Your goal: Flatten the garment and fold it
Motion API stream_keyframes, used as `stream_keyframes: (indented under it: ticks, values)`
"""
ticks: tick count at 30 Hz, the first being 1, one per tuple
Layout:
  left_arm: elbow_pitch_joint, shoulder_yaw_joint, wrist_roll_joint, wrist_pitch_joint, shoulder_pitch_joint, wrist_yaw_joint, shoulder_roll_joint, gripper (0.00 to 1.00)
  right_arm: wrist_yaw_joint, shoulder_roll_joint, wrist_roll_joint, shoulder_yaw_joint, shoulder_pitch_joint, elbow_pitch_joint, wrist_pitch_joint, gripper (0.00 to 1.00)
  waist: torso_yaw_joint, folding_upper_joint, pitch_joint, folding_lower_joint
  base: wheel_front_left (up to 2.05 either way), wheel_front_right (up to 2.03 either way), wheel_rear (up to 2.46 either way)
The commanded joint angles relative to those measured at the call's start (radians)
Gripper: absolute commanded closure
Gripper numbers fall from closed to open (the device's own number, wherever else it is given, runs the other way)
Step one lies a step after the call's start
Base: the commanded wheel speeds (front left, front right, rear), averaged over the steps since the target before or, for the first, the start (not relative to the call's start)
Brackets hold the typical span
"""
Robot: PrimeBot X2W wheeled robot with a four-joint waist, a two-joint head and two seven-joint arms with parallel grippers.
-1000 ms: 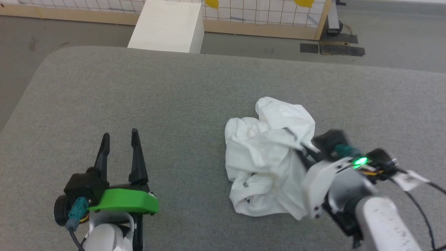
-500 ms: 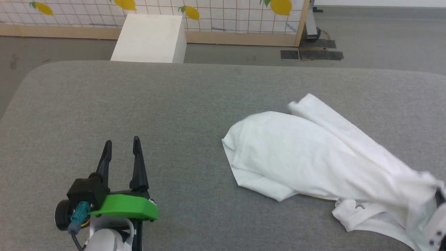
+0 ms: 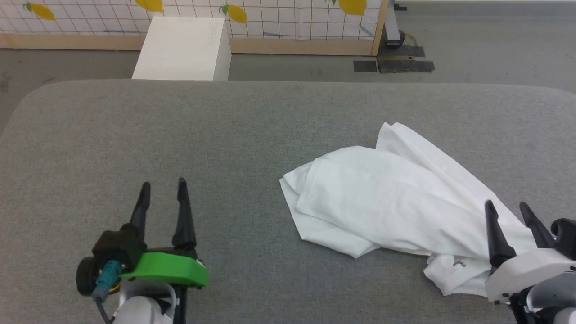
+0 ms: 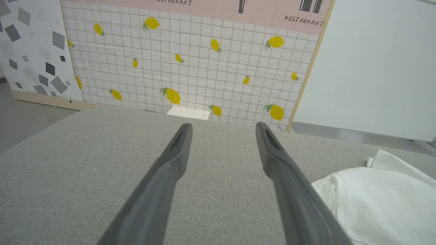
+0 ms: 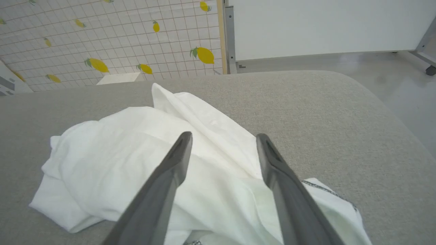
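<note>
Head view: rumpled shirt right of centre on pad; left gripper spread, well apart; right gripper spread at its near end. Left wrist: spread, empty, shirt lower right. Right wrist: spread over shirt.

The garment is laid on the right half of the padded surface, with one end run out toward the near right corner, where the right gripper is placed over it; contact can't be confirmed. The left gripper is positioned at the near left over bare surface, well apart from the garment, which is seen to its right. Beyond the far edge, a box is set on the floor, left of centre, and is backed by a wall panel.
</note>
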Motion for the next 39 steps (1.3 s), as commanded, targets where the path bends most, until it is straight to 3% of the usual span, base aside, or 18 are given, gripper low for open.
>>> stream_keyframes:
  ticks: [1,5,8,12,17,20,24,25,27,29,32,39]
  values:
    - [0.007,-0.012,0.009,-0.005,0.004,-0.010,-0.005,0.00,-0.002,-0.001,-0.002,0.018,0.009,-0.017,-0.030,0.00,0.001,0.0000,-0.001,0.0000,0.00,0.00,0.00]
    - [0.056,-0.105,0.036,-0.004,-0.028,-0.057,-0.006,0.00,-0.002,-0.001,-0.016,0.065,0.001,-0.031,-0.103,0.00,-0.001,0.0000,0.004,0.0000,0.00,0.00,0.00]
    - [0.109,-0.235,0.074,0.035,-0.085,-0.094,-0.007,0.00,-0.002,-0.001,-0.021,0.080,0.000,-0.029,-0.134,0.00,-0.006,0.0000,0.014,0.0000,0.00,0.00,0.00]
    - [0.201,-0.435,0.099,0.139,-0.191,-0.123,-0.008,0.00,-0.002,-0.001,-0.016,0.094,-0.004,-0.017,-0.147,0.00,-0.033,0.0000,0.036,0.0000,0.00,0.00,0.00]
    - [0.344,-0.666,0.028,0.363,-0.328,-0.130,-0.007,0.00,-0.002,-0.001,0.002,0.121,-0.025,-0.002,-0.158,0.00,-0.099,0.0000,0.078,0.0000,0.00,0.00,0.00]
    - [0.395,-0.715,-0.023,0.465,-0.390,-0.130,0.008,0.00,-0.002,-0.001,0.013,0.130,-0.036,0.011,-0.169,0.00,-0.134,0.0000,0.101,0.0000,0.00,0.00,0.00]
    - [0.469,-0.706,-0.068,0.643,-0.426,-0.124,0.027,0.00,-0.002,-0.001,0.026,0.144,-0.048,0.031,-0.185,0.00,-0.177,0.0000,0.120,0.0000,0.00,0.00,0.00]
    - [0.484,-0.703,-0.081,0.699,-0.425,-0.122,0.033,0.27,-0.002,-0.001,0.028,0.148,-0.049,0.035,-0.189,0.00,-0.187,0.0000,0.122,0.0000,0.00,0.00,0.00]
    - [0.486,-0.693,-0.108,0.770,-0.417,-0.119,0.043,1.00,-0.002,-0.001,0.033,0.153,-0.051,0.042,-0.195,0.00,-0.197,0.0000,0.123,0.0000,0.00,0.00,0.00]
    - [0.452,-0.666,-0.135,0.770,-0.403,-0.111,0.057,1.00,-0.002,-0.001,0.038,0.154,-0.053,0.048,-0.201,0.00,-0.201,0.0000,0.123,0.0000,0.00,0.00,0.00]
    - [0.377,-0.600,-0.159,0.689,-0.368,-0.060,0.089,1.00,-0.002,-0.001,0.041,0.150,-0.054,0.054,-0.205,0.00,-0.194,0.0000,0.117,0.0000,0.00,0.00,0.00]
    - [0.173,-0.341,-0.225,0.468,-0.236,0.121,0.219,1.00,-0.002,-0.001,0.028,0.141,-0.054,0.052,-0.204,0.00,-0.131,0.0000,0.092,0.0000,0.00,0.00,0.00]
